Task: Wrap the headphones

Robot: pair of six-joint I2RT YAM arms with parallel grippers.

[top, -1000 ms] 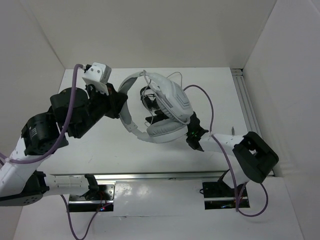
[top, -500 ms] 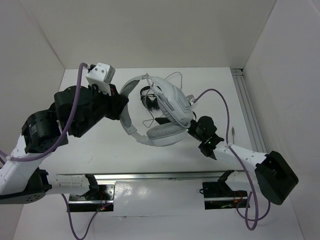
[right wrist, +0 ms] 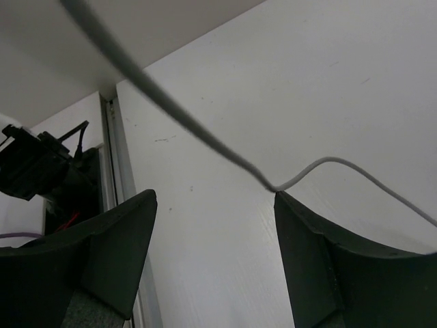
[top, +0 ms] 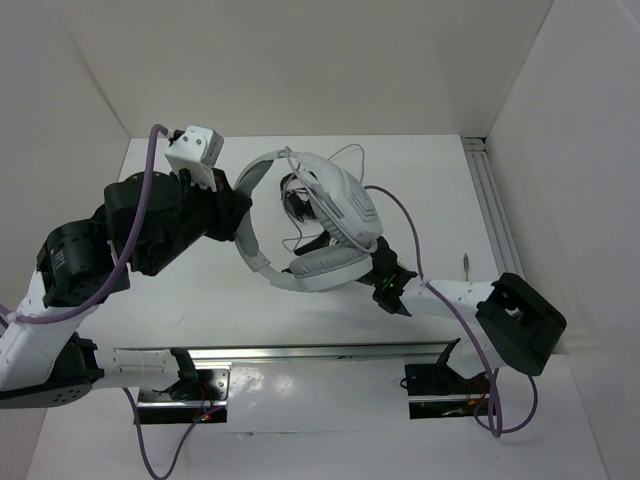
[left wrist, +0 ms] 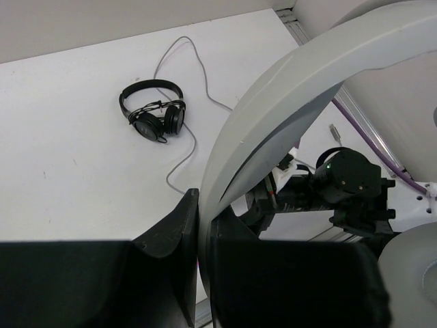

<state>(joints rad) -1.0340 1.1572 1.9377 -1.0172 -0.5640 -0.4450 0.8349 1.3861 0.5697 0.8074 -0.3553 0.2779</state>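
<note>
Headphones (top: 335, 215): probably light, stiff headband (left wrist: 287, 89), limp thin cable (right wrist: 205, 140); left fingers (left wrist: 171, 239) clamp the headband; right fingers (right wrist: 116, 239) wide apart, empty; take the cable gently.

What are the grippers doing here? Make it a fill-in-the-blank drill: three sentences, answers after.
The left gripper is shut on the ____ of the white headphones.
The right gripper is ____, a thin grey cable crossing in front of its fingers.
The small headphones lying on the table are ____ in colour.
Missing words: headband; open; black.
</note>
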